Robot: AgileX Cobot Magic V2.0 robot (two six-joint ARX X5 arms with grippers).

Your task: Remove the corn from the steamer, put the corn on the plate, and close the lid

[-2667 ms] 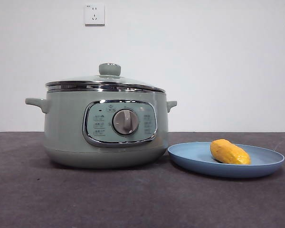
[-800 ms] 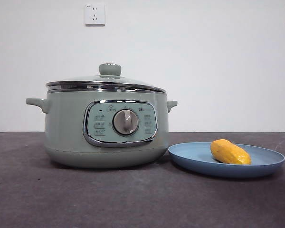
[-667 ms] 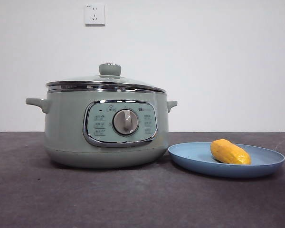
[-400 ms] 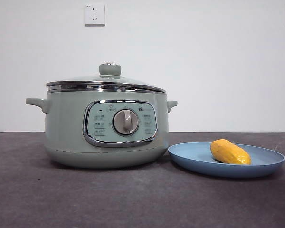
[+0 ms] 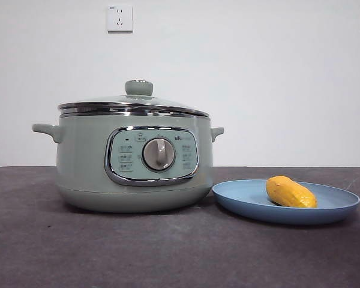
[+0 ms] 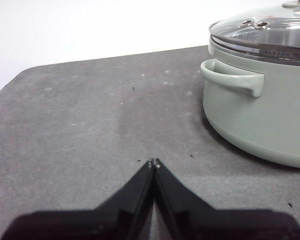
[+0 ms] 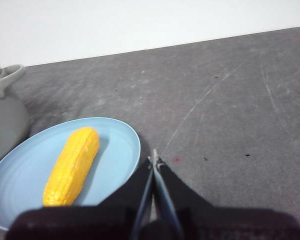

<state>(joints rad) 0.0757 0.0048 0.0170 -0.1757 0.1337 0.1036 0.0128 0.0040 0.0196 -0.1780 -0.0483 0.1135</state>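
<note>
One corn (image 5: 290, 192) on one plate (image 5: 240, 198); lid (image 5: 132, 103) seemingly seated.

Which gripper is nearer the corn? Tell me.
Right. The right gripper sits shut beside the plate holding the corn; the left gripper is beside the steamer.

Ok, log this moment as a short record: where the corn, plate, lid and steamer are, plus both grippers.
corn: lying on the plate
plate: on the table, beside the steamer
lid: seated on the steamer, closed
steamer: upright on the table
left gripper: shut, empty, over bare table near the steamer's handle
right gripper: shut, empty, at the plate's edge
</note>
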